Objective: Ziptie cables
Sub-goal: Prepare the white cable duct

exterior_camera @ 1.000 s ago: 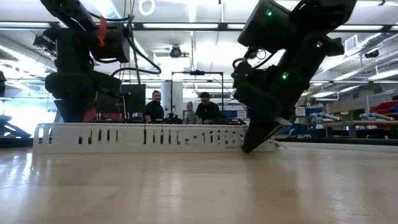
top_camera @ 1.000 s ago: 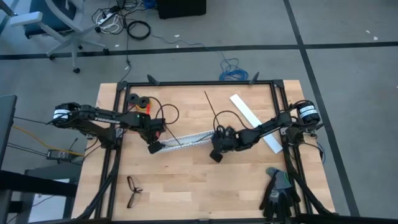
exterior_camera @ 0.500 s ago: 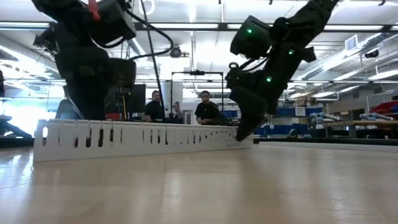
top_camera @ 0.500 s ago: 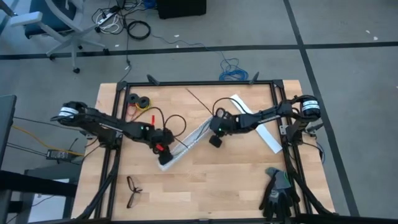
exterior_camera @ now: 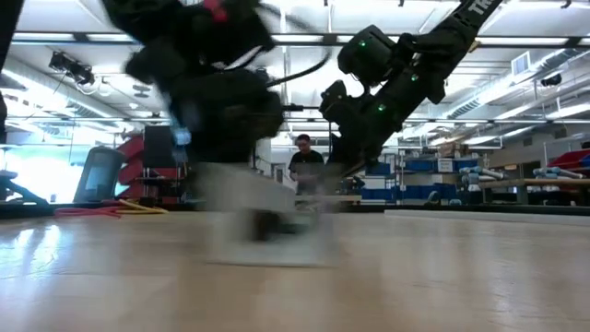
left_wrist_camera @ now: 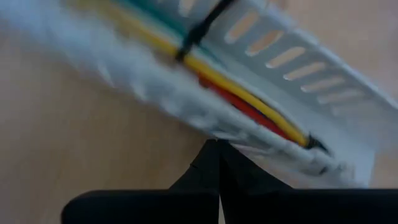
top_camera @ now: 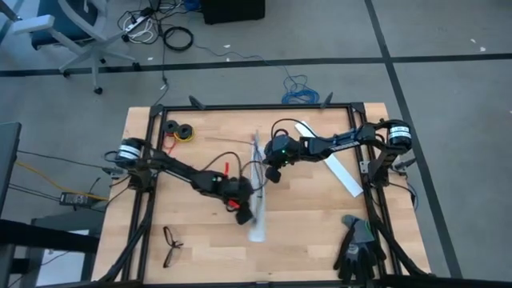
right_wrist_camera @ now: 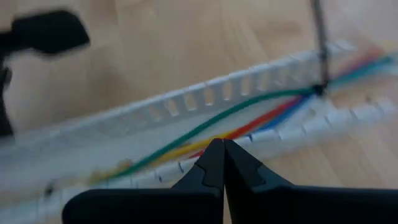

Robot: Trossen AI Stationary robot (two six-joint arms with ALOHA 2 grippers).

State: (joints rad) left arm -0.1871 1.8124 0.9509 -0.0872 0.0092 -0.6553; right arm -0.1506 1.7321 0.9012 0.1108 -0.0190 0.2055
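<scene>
Cables [right_wrist_camera: 249, 124] lie along the white slotted strip [top_camera: 257, 192], its long axis running near-to-far mid-surface, with the closed left claw [top_camera: 242, 206] at the near end and the closed right claw [top_camera: 268, 166] at the far end, both gripping it.

Coloured cables [right_wrist_camera: 205, 127] lengthwise in slotted tray, black ziptie [left_wrist_camera: 198, 29] around them.

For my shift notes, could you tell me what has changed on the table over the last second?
The white slotted strip holding the cables has swung from lying across the table to pointing front to back. The left gripper moved toward the centre front, the right gripper toward the back. Both stayed shut. The eyeglasses and gloves stayed put.
</scene>
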